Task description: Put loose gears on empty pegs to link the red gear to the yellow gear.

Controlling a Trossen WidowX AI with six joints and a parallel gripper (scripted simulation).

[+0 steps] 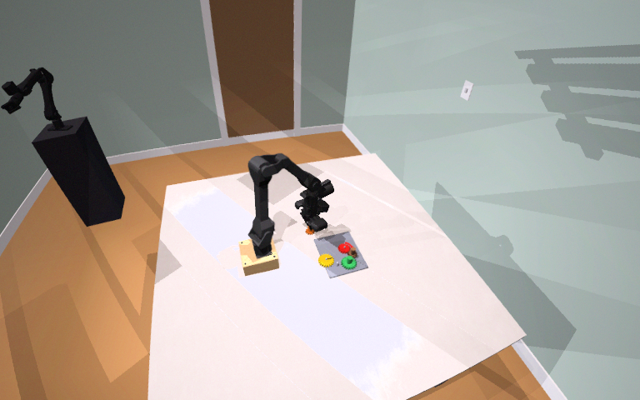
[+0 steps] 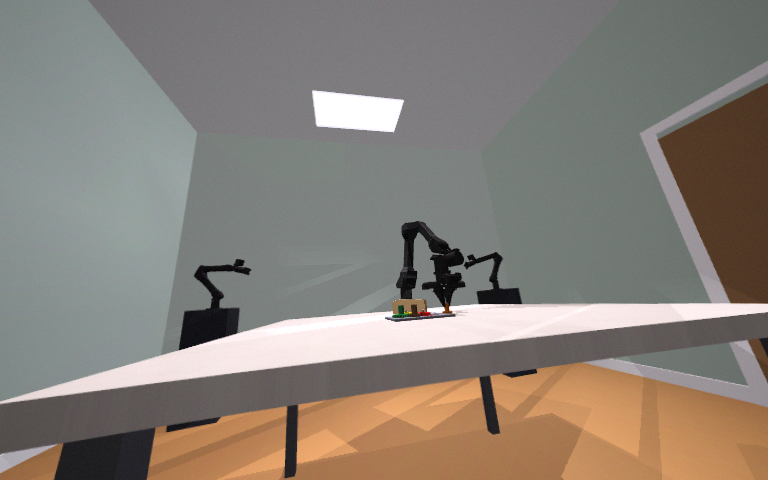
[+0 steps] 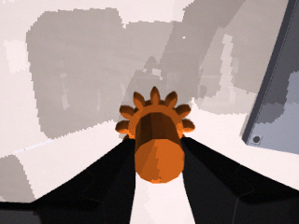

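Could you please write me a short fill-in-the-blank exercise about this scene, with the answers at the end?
1. The gripper is shut on the knob of the ____ gear.
2. The yellow gear bears a stripe coloured ____.
3. The green gear is on the ____ board.

Missing words: orange; black; grey.
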